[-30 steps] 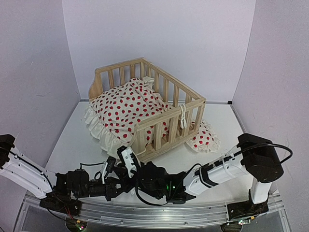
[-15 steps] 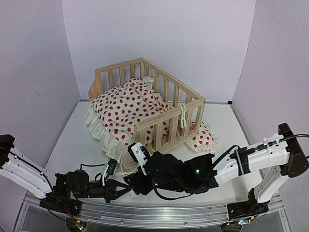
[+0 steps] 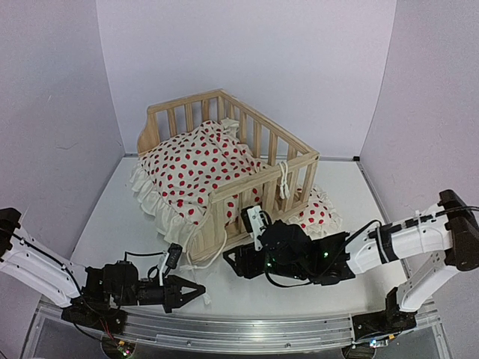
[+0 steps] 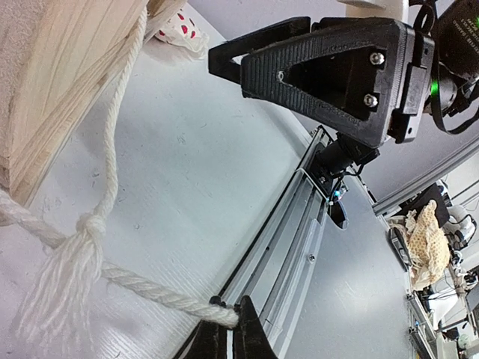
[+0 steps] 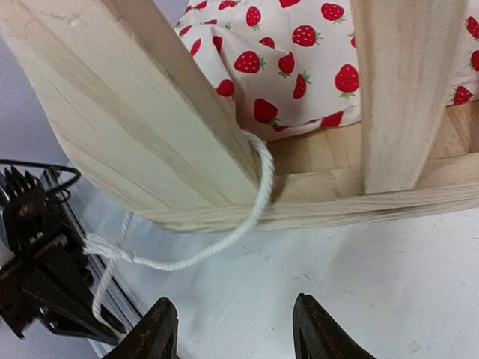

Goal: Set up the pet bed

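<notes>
The pet bed (image 3: 262, 173), a pine frame with slatted rails, stands mid-table with the red-dotted ruffled cushion (image 3: 194, 168) spilling over its open left side. A white tie string (image 3: 196, 262) runs from the bed's near corner post (image 5: 150, 112) down to my left gripper (image 3: 196, 290), which is shut on the string's end (image 4: 217, 314). A knot with a frayed tassel (image 4: 82, 239) sits along the string. My right gripper (image 5: 236, 329) is open and empty just above the table, facing the post where the string (image 5: 224, 239) loops round it. From above, the right gripper (image 3: 230, 267) lies right of the left one.
A small red-dotted pillow (image 3: 314, 213) lies against the bed's right side. The metal rail (image 3: 247, 333) of the table's near edge runs on the near side of both grippers. White walls close in the table on three sides.
The right gripper has opened and drawn away to the right from beside the left gripper. The left gripper has stayed in place, shut on the string.
</notes>
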`<state>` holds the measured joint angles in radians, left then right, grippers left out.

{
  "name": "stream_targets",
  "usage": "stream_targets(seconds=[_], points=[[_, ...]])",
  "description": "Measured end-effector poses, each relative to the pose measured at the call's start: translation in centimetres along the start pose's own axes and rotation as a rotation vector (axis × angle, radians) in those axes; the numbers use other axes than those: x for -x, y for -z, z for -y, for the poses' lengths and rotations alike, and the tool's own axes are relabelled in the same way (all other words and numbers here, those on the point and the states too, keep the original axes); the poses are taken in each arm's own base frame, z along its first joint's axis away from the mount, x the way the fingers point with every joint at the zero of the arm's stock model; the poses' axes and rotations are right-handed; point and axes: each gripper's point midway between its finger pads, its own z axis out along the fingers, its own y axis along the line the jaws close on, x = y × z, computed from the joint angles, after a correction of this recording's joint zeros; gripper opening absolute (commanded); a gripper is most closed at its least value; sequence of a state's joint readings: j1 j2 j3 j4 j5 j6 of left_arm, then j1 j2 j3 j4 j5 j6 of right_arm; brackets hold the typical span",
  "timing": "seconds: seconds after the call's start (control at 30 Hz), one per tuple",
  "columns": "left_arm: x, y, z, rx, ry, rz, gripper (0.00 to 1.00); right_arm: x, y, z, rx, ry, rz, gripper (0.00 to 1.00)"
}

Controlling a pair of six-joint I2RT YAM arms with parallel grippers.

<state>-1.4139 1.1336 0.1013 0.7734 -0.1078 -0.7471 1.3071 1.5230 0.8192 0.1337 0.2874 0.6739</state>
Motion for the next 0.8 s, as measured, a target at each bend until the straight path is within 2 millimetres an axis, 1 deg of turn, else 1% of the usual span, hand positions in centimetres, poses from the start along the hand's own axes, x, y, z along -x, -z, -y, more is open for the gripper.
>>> stream_targets(seconds=[0.13,0.17,0.2,0.23,0.43,0.57,0.7,0.77,0.8], points=[[0.1,-0.2,0.1,0.003,-0.002,-0.004,0.01,0.3,-1.7,-1.3,0.05,-0.071,0.062,0.52],[0.1,-0.2,0.2,0.002,-0.005,-0.003,0.01,0.2,-2.2,-1.5,0.057,-0.078,0.074,0.49],[0.2,-0.2,0.2,0.001,-0.007,-0.002,0.01,0.1,-2.5,-1.7,0.061,-0.083,0.084,0.44],[0.3,-0.3,0.3,0.0,-0.011,0.0,0.01,0.2,-2.8,-1.7,0.061,-0.087,0.095,0.42],[0.9,-0.5,0.9,-0.012,-0.016,0.012,0.01,1.2,-3.4,-1.4,0.051,-0.146,0.171,0.44],[0.9,-0.8,1.0,-0.009,-0.017,0.008,0.01,0.9,-4.1,-0.7,0.022,-0.172,0.187,0.44],[0.7,-0.8,0.8,-0.002,-0.018,0.001,0.01,0.7,-4.4,-0.1,-0.004,-0.19,0.196,0.45],[0.7,-0.8,0.8,0.0,-0.019,-0.001,0.01,0.8,-4.4,0.0,-0.01,-0.192,0.203,0.43],[0.7,-0.8,0.8,-0.001,-0.019,0.0,0.01,0.8,-4.5,0.1,-0.011,-0.193,0.207,0.41]])
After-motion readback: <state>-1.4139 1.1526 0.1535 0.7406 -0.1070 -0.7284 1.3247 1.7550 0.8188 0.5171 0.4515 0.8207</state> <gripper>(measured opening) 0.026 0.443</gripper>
